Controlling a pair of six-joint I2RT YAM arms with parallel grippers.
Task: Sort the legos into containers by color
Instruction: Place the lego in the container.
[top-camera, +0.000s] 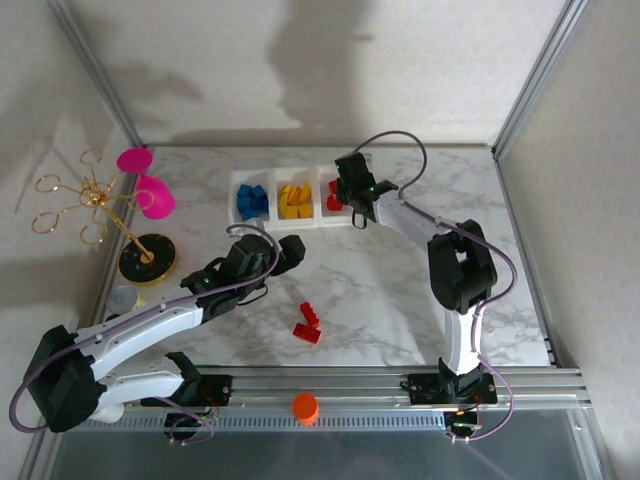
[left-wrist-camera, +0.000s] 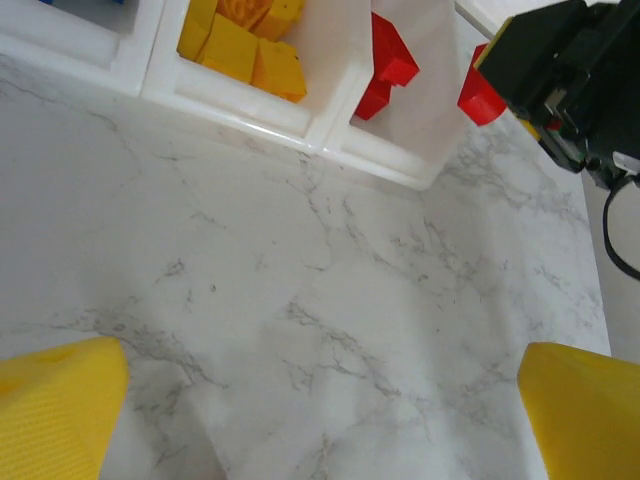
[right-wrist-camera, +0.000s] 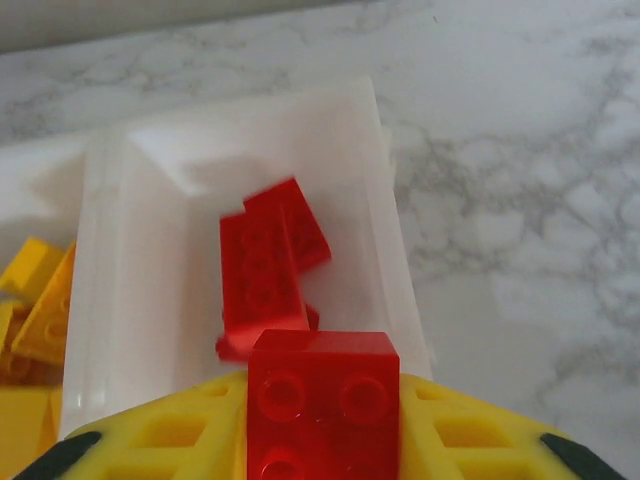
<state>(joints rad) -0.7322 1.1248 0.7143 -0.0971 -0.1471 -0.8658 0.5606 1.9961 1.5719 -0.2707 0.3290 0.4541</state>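
Your right jaws were clamped on a glossy red brick (right-wrist-camera: 322, 395), round studs showing, held just over the near wall of the red bin (right-wrist-camera: 395, 230). That bin, translucent white plastic with square walls, held a few more red bricks (right-wrist-camera: 262, 265) lying tilted against each other. It was the right-hand end of three joined bins (top-camera: 270, 224); the middle one held yellow bricks (left-wrist-camera: 240, 45) and the left one blue bricks (top-camera: 250, 200). Your left jaws stood wide and empty, their finely ribbed yellow fingers (left-wrist-camera: 55, 410) over bare marbled tabletop (left-wrist-camera: 320, 280) just in front of the bins. Loose red bricks (top-camera: 307, 322) lay on the tabletop, apart from both jaws.
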